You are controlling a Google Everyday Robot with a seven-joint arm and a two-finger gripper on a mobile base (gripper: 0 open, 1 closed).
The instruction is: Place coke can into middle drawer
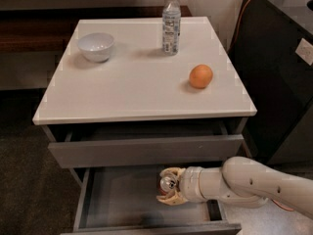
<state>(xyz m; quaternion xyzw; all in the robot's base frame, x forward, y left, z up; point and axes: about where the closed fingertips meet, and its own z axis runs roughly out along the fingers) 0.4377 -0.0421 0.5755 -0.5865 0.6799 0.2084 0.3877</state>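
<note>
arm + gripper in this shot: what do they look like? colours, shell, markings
Arm: thick, rounded off-white shell with a few small dark dots along it and a pale ringed collar at the wrist. Gripper, over the open drawer: two short tan-yellow fingers. No cables or lettering show on it.

The cream gripper (168, 192) hangs in the pulled-out dark grey middle drawer (122, 199), jaws clamped over the small red aluminium coke can (167, 182), hiding all but its silver top. Below the jaws the drawer's front runs off the bottom edge; right of them the white arm (264, 185) leaves view.
</note>
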